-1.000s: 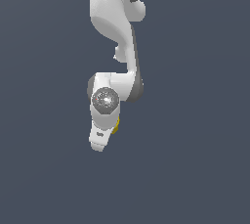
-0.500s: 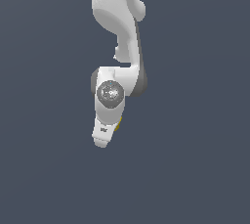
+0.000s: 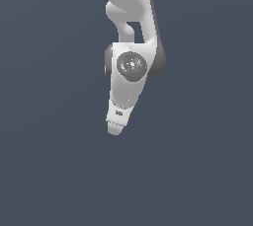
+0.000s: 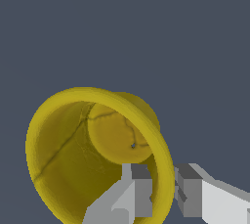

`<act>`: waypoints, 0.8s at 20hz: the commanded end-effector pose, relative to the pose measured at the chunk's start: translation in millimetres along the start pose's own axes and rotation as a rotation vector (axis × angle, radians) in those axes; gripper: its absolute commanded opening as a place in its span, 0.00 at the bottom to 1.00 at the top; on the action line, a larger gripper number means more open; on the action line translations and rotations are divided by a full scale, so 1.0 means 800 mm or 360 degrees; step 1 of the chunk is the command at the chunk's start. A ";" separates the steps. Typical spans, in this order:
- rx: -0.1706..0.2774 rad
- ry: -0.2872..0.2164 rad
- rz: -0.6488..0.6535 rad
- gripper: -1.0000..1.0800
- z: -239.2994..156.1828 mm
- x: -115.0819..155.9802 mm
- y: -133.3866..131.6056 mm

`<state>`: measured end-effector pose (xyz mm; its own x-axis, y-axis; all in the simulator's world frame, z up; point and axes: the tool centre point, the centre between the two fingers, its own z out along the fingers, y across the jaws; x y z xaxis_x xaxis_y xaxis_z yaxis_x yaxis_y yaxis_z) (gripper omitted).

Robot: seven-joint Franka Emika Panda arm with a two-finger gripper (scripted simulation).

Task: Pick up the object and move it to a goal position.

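Note:
The mustard-yellow cup point(image 4: 68, 154) takes up the lower left of the wrist view, seen into its open mouth with its round bottom deep inside. My white gripper point(image 4: 163, 186) is shut on the cup's rim wall: one finger point(image 4: 136, 191) is inside the cup and the other finger point(image 4: 191, 191) is outside it. In the exterior view the arm hangs down from the top and the gripper point(image 3: 114, 129) points down over the plain grey ground. The cup is hidden behind the hand there.
Plain dark grey ground point(image 3: 197, 170) surrounds the arm in both views. No other objects, marks or edges show.
The gripper has moved a little to the exterior view's right and slightly up. The yellow sliver of the cup beside the hand no longer shows in the exterior view.

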<state>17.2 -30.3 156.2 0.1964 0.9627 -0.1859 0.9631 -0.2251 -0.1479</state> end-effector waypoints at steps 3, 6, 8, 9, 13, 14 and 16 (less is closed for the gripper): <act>-0.0006 -0.0002 -0.0001 0.00 -0.057 0.023 -0.036; -0.0006 -0.0003 -0.0002 0.00 -0.094 0.039 -0.061; -0.0006 -0.0003 -0.0002 0.00 -0.119 0.049 -0.078; -0.0006 -0.0003 -0.0002 0.00 -0.131 0.054 -0.086; -0.0006 -0.0003 -0.0003 0.00 -0.180 0.075 -0.118; -0.0006 -0.0003 -0.0004 0.00 -0.192 0.080 -0.126; -0.0006 -0.0003 -0.0004 0.00 -0.217 0.090 -0.142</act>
<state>-40.4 80.4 312.3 0.1935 0.9630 -0.1876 0.9640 -0.2222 -0.1463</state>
